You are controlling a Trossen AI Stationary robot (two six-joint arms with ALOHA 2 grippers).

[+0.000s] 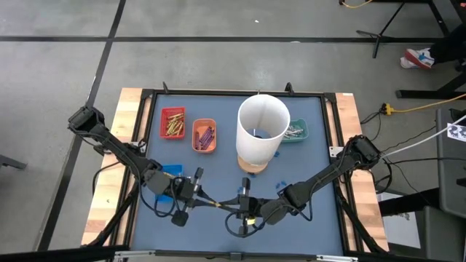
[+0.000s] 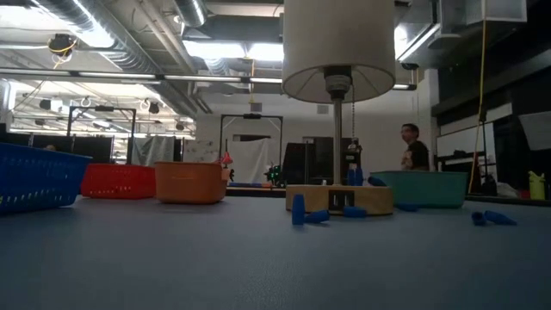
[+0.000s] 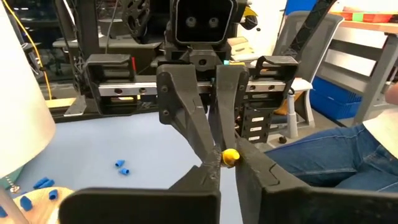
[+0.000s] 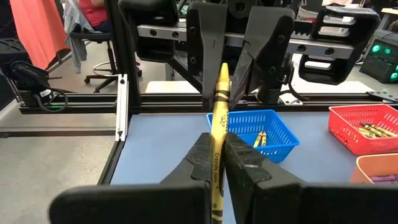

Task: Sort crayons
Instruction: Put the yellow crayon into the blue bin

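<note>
Handover mid-air, lower centre of the high view: yellow crayon (image 4: pixel 219 134) is pinched by both the right gripper (image 4: pixel 216 163) and the left gripper (image 3: pixel 225 160), jaws narrow on it. Right should release first, then left carries it to the blue tray (image 4: pixel 261 134).

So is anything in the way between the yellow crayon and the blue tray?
Nothing visible. The left gripper and right gripper both pinch the yellow crayon; the blue tray sits close by, partly under the left arm.
</note>
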